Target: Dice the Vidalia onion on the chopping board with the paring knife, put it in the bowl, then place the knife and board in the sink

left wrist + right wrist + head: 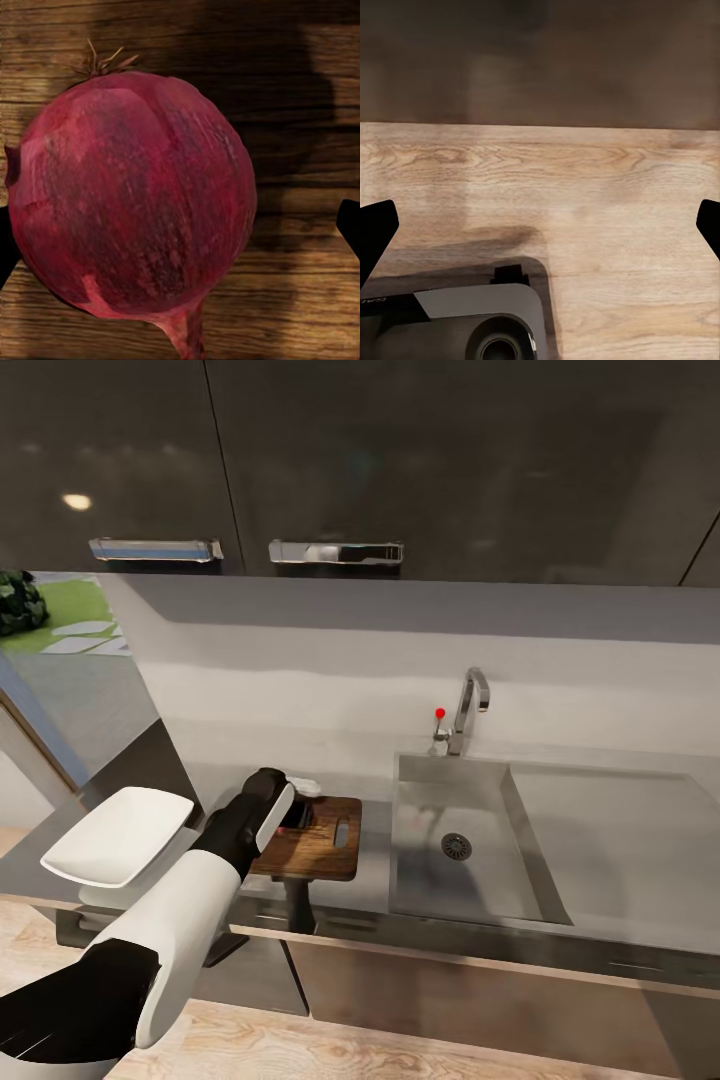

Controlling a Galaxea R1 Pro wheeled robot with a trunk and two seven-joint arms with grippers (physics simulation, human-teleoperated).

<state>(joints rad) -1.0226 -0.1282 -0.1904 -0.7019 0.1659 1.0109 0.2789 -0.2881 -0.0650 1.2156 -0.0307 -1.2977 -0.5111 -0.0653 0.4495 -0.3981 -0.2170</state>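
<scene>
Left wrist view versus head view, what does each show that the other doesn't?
Left wrist view alone: the dark red rounded onion close up on wood grain, between the left claw tips, which stand apart. Head view alone: the brushed-steel sink with its chrome tap, the white squarish bowl and the grey countertop. Both: the brown wooden chopping board.

Head view: high, facing forward and down over the countertop (375, 860), sink (470, 840) and chopping board (320, 840). Left wrist view: very close above the same chopping board (300, 225). Right wrist view: faces down at the wood floor (607, 195).
</scene>
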